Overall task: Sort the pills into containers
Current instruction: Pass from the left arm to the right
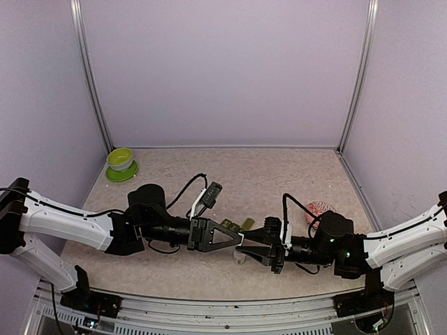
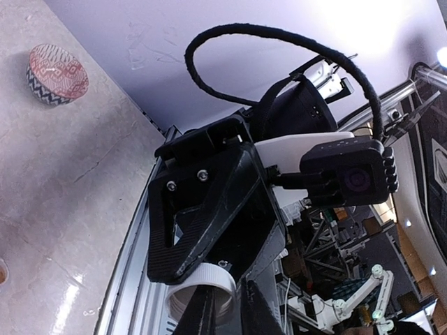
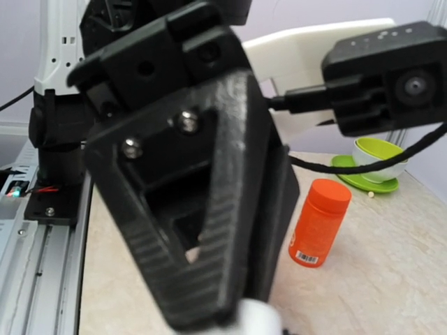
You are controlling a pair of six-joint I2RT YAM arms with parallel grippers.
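My two grippers meet tip to tip over the middle of the table. A white screw cap (image 2: 209, 280) hangs between them, its open threaded side facing the left wrist camera. My left gripper (image 2: 227, 314) is opening off the cap's wall, one finger across its mouth. The right gripper (image 1: 244, 250) closes on the cap's outside from the other side. The cap shows as a white blur (image 3: 262, 322) in the right wrist view. The dark green containers (image 1: 237, 225) lie on the table just behind the fingertips. A pale speck, perhaps a pill (image 3: 371, 195), lies by the lime bowl.
A lime-green bowl (image 1: 121, 164) on a saucer stands at the back left. An orange bottle (image 3: 319, 223) stands upright under the left arm, hidden from the top camera. A red-and-white patterned bowl (image 1: 320, 209) sits right of centre. Purple walls enclose the table.
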